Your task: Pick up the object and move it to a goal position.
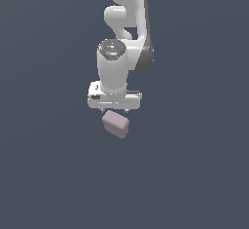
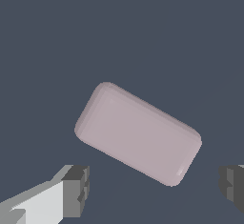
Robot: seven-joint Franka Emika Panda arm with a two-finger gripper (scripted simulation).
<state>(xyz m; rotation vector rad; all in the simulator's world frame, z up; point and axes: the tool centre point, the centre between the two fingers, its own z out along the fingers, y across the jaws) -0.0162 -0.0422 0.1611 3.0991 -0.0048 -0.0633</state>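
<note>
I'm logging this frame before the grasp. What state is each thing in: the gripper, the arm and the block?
gripper: open, fingers spread wide apart, holding nothing.
pink block: not gripped, lying flat on the dark surface, turned at an angle to the line between the fingers.
fingers: clear of the block, no contact in the wrist view.
arm: pointing down, gripper directly above the block in the exterior view.

Exterior view: arm [image 1: 121, 33] cut off at top edge; claw [image 1: 115, 110] fingertips barely visible behind block [image 1: 115, 124]. Wrist view: fingers [image 2: 76, 189] cropped by frame edges.
</note>
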